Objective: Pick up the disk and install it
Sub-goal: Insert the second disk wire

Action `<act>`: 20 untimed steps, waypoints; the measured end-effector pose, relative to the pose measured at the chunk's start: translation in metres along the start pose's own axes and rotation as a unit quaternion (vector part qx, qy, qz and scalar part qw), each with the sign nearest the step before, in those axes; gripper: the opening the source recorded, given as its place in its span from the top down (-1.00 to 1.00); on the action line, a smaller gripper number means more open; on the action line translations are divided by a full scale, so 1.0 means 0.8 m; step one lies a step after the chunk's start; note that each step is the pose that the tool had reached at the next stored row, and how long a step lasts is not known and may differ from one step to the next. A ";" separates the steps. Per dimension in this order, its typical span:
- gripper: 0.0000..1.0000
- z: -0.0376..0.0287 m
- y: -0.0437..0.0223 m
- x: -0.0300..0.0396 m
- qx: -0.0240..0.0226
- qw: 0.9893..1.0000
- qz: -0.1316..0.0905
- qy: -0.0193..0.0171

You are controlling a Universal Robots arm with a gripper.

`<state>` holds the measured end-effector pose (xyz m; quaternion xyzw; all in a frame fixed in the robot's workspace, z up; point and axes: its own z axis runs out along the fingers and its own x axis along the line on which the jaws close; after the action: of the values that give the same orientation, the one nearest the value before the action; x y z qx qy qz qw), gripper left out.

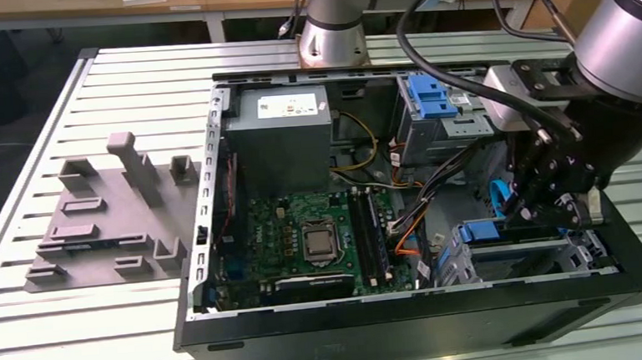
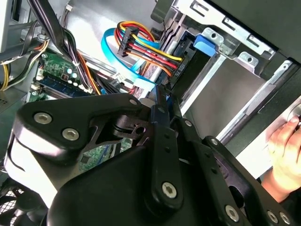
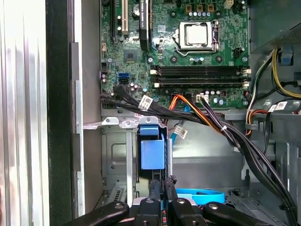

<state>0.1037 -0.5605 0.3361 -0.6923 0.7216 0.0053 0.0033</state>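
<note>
The disk (image 1: pixel 480 231) stands on edge in the silver drive cage (image 1: pixel 555 253) at the case's front corner, on the exterior view's right. Its blue carrier frame (image 3: pixel 153 153) faces the first wrist view, and the frame's blue tab (image 2: pixel 207 43) appears in the second wrist view. My gripper (image 1: pixel 541 217) reaches down into that corner. Its black fingers (image 3: pixel 155 193) are drawn close together on the disk's thin edge. In the second wrist view the gripper (image 2: pixel 161 101) pinches a thin dark edge. The disk's flat faces are hidden by the cage walls.
The open computer case (image 1: pixel 207 237) lies on a slatted table. Inside are the green motherboard (image 1: pixel 302 240), a grey power supply (image 1: pixel 278 128), a second cage with a blue latch (image 1: pixel 433 98) and cable bundles (image 3: pixel 188 113). A grey fixture (image 1: pixel 112 218) lies left. A hand (image 2: pixel 284 141) rests by the case.
</note>
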 end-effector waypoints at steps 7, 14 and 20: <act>0.68 0.0011 -0.0018 0.0001 0.000 1.000 0.000 0.000; 0.68 0.0030 -0.0021 0.0002 0.000 1.000 0.000 -0.001; 0.68 0.0036 -0.0028 0.0001 0.000 1.000 0.000 -0.001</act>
<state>0.1059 -0.5607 0.3333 -0.6922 0.7217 0.0059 0.0039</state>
